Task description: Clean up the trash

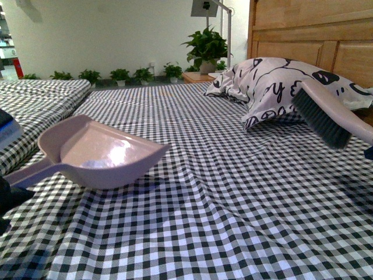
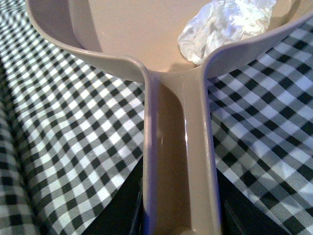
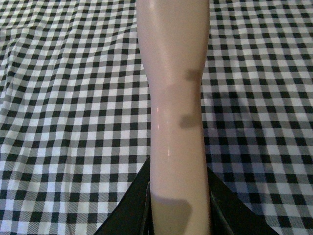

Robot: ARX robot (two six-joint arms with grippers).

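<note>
The left gripper (image 2: 178, 220) sits low at the left, its dark jaws clamped on a handle. The right gripper (image 3: 178, 215) grips another handle the same way, raised at the right.

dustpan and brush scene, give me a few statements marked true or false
1. The crumpled tissue lies inside the dustpan. True.
2. The brush is sweeping the checkered cloth. False: it is held in the air, bristles clear of the cloth.
3. The left gripper holds the dustpan by its handle. True.
4. The patterned pillow sits in the dustpan. False: it lies by the wooden headboard.
5. The right gripper is empty. False: it grips the brush handle.
</note>
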